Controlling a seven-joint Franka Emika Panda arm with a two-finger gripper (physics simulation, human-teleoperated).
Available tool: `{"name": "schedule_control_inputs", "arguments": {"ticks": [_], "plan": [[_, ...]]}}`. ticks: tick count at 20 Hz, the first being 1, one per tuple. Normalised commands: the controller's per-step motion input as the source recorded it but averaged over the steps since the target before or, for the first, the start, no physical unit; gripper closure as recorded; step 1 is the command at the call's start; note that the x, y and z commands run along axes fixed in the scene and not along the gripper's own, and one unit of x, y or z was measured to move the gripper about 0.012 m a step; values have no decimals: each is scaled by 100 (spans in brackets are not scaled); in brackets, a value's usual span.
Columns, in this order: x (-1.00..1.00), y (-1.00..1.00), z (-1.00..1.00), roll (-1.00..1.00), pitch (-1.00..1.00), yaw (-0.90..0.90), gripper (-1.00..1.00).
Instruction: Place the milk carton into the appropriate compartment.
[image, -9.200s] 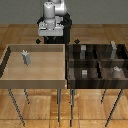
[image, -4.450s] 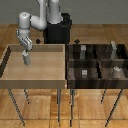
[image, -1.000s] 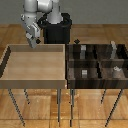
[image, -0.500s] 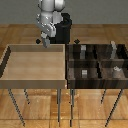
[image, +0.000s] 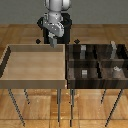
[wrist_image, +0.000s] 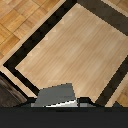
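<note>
Transfer step, judged from the present layout. The items are listed from the exterior view's left to its right.

1. The wide, shallow light-wood tray (image: 7, 64) on thin metal legs stands on the exterior view's left. Its floor shows nothing lying on it. The wrist view looks down on the same tray (wrist_image: 75, 50), with its dark border visible along its edges.

2. The white-and-grey robot arm with its gripper (image: 53, 42) hangs above the far edge of the tray, near the corner next to the dark bin. The small pale grey-white milk carton (image: 53, 42) sits between the fingers, lifted clear of the tray. In the wrist view the carton (wrist_image: 56, 95) appears as a grey block close under the camera. The claw is judged to be clenched on the carton; the fingertips themselves are too coarse to resolve.

3. The dark brown compartmented bin (image: 68, 70) stands just beside the tray on the exterior view's right. Partitions divide it into several cells. Some cells hold small grey items: a small grey cube (image: 84, 73) in a near cell, and a tall slim grey box (image: 114, 50) in a far cell.

Next move, as a judgement: carry the carton sideways over the partition wall to the correct cell. Centre it above that cell. Lower it between the dividers before release. Keep the carton upright and clear of the partition tops.
</note>
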Motion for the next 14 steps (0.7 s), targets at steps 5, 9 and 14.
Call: {"name": "schedule_control_inputs", "arguments": {"ticks": [5,9,14], "plan": [[0,100,0,0,0,0,100],[0,100,0,0,0,0,100],[0,100,0,0,0,0,100]]}}
